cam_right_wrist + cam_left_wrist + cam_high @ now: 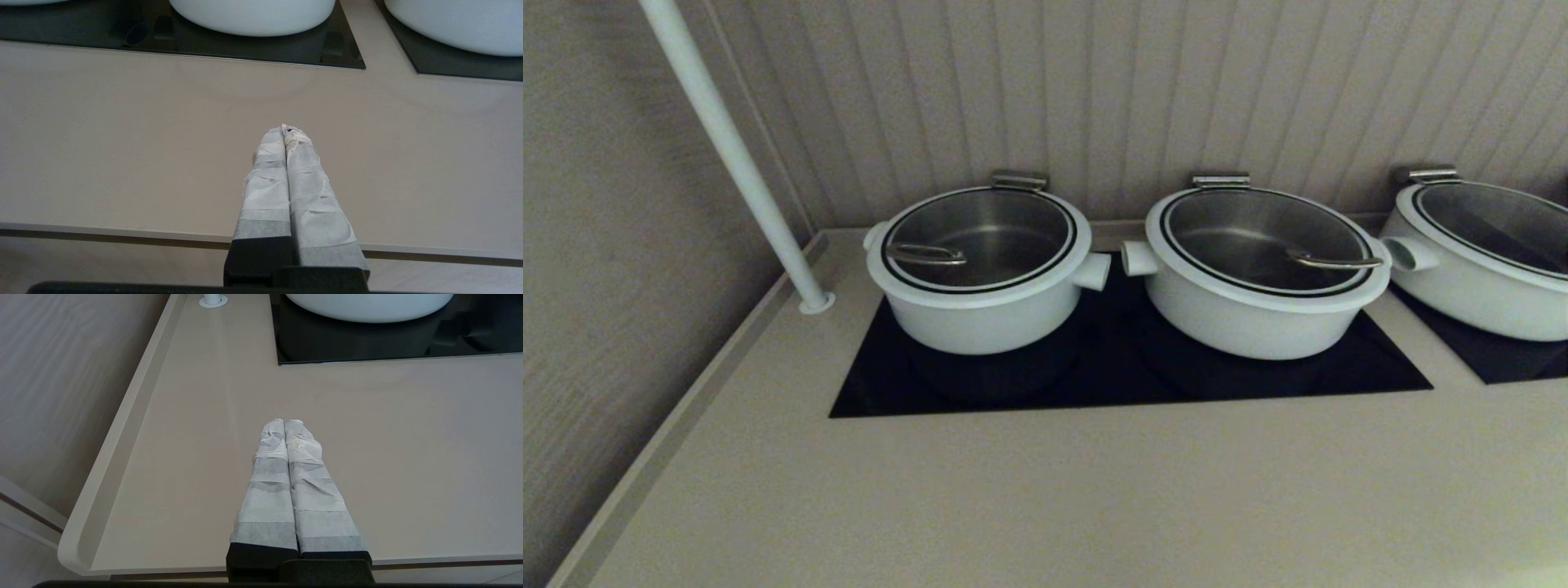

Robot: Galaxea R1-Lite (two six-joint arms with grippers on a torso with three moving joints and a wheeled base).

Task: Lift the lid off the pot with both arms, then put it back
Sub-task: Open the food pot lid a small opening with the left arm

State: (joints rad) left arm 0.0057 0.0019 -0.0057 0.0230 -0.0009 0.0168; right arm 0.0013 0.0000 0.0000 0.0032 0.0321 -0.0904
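Beige countertop [1045,490] carries a black cooktop [1127,367] toward twelve o'clock; panelled wall [1143,90] behind. Left gripper [284,424] and right gripper [284,131] hover clenched, empty.

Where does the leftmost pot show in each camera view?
Head view: leftmost pot sits left of centre on the black cooktop.
Left wrist view: only its white base, at the frame edge.
Right wrist view: a white sliver in a corner.
Shared landmark: the cooktop.

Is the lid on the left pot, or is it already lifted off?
On. The lid sits flat in the left pot rim.
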